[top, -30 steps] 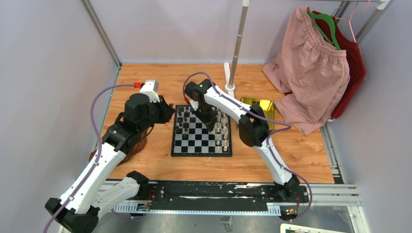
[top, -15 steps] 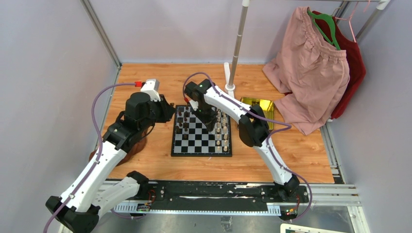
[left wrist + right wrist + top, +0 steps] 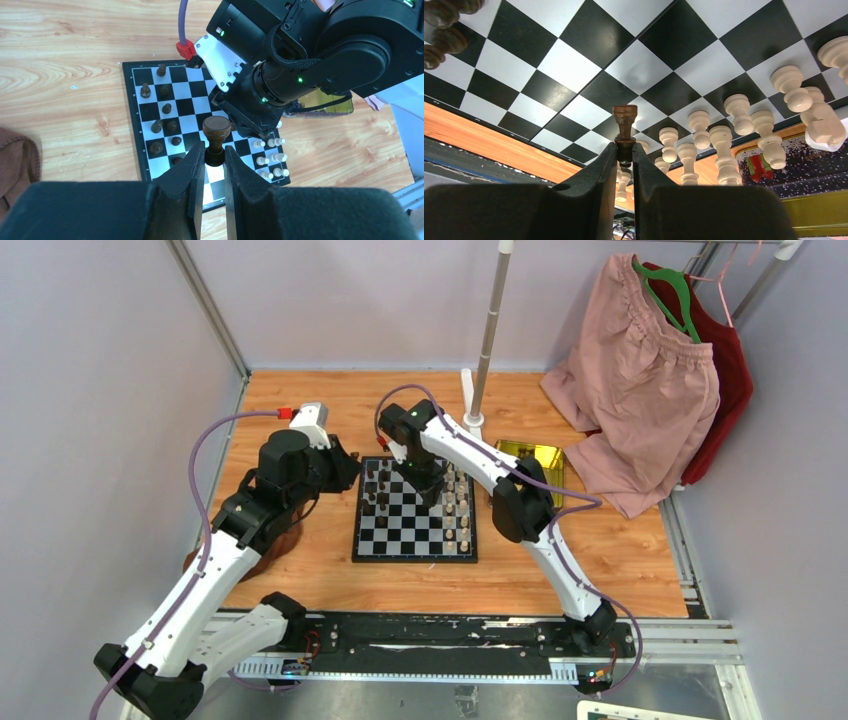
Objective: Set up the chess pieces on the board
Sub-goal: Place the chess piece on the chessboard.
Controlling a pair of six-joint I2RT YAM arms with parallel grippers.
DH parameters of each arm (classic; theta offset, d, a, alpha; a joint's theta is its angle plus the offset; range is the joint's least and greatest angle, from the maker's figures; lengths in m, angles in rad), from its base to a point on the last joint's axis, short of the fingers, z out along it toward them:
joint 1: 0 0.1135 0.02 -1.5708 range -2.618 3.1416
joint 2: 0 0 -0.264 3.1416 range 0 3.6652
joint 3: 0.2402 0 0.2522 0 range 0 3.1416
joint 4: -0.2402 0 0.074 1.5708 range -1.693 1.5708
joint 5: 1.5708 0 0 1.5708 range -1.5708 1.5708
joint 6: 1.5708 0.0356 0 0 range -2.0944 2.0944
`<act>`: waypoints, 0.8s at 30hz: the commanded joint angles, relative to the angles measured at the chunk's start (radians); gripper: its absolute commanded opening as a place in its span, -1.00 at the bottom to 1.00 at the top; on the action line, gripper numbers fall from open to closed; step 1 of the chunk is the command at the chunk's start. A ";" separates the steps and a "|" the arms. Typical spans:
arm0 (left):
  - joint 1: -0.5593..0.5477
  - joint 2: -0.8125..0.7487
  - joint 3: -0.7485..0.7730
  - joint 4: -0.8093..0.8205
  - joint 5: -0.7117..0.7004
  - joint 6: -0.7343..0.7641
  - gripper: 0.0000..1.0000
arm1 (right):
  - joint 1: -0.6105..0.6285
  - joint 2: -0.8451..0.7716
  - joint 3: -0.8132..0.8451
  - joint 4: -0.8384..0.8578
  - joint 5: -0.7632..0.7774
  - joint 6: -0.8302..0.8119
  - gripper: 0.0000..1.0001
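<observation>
Bench (image 3: pixel 620 550), with the board (image 3: pixel 410 535) flat in the middle of it. Cream pieces (image 3: pixel 461 515) fill the right-hand files and dark pieces (image 3: pixel 375 490) are partly ranked on the left, so setup is well along (can't count the gaps from here).

My right jaws (image 3: pixel 625 150) hang low over the board's far middle, clenched on a slim dark piece (image 3: pixel 624 120), upright. My left jaws (image 3: pixel 215 155) hover just off the board's far left edge, clenched on a round-topped dark piece (image 3: pixel 216 131).

Step in hand, as I judge it: right arm carrying its piece across to the dark side. Next move calls for lining up over a free square in the left files, lowering straight so neighbours aren't knocked, then letting go. The left should wait until the right clears.

Versus a second ago: right arm has edged slightly left over the board; left arm unmoved; pieces on the board look unchanged.
</observation>
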 commanded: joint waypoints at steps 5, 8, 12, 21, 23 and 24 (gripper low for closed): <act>0.005 -0.011 0.019 0.034 0.008 -0.008 -1.00 | 0.015 0.009 0.048 -0.040 -0.006 0.005 -0.57; 0.005 -0.012 0.019 0.038 0.009 -0.011 -1.00 | 0.015 0.011 0.049 -0.040 -0.009 0.003 -0.47; 0.005 -0.008 0.017 0.041 0.013 -0.013 -1.00 | 0.015 0.012 0.050 -0.038 -0.016 0.003 -0.33; 0.005 -0.007 0.020 0.046 0.010 -0.011 -1.00 | 0.015 0.008 0.070 -0.036 -0.005 0.005 -0.31; 0.005 -0.007 0.024 0.044 0.008 -0.008 -1.00 | 0.013 -0.002 0.084 -0.029 0.000 0.008 -0.31; 0.005 -0.007 0.026 0.042 0.007 -0.004 -1.00 | 0.012 -0.013 0.091 -0.021 0.003 0.012 -0.31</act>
